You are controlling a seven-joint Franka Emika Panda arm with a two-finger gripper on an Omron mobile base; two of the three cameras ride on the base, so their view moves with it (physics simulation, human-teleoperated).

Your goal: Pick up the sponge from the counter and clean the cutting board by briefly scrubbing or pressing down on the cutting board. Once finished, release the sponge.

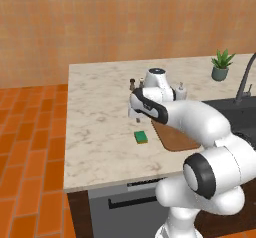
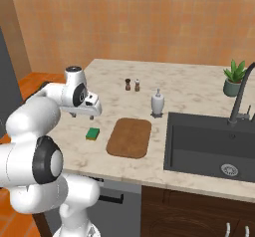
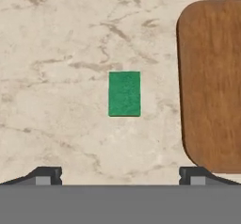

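The green sponge lies flat on the marble counter, just left of the brown wooden cutting board and apart from it. My gripper hangs above the sponge, a little to its far side, pointing down. Its jaws stand wide open with nothing between them. In the hand view the sponge sits centred between the two fingertips, well below them. My arm covers part of the board in the left base view.
Behind the board stand a white soap dispenser and two small shakers. A dark sink basin with a black faucet lies to the right, with a potted plant beyond it. The counter's front edge is near the sponge.
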